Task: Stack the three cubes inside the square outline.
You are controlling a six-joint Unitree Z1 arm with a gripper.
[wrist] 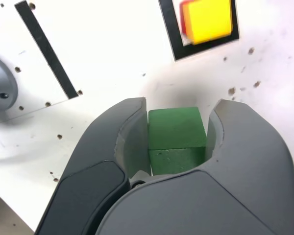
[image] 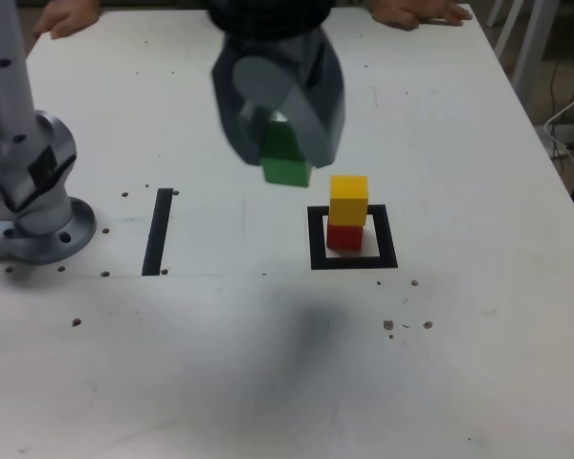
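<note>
Your gripper (wrist: 177, 139) had the green cube (wrist: 177, 128) clamped by opposite sides above the bench (image: 239, 382); it looked light, stiff, probably smooth, so flat faces suited it. The yellow cube (image: 348, 200) sat on the red cube (image: 344, 237), inside the square outline (image: 317, 260).

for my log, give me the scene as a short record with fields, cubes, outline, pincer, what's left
green cube: held in the pincer, up off the table
pincer: closed on the green cube
yellow cube: on top of the red cube
red cube: bottom of the stack, inside the square outline
square outline: black frame around the stack's base
black strip: flat on the table, toward the exterior view's left
people: two hands at the far edge
left to do: green cube onto the yellow one
</note>
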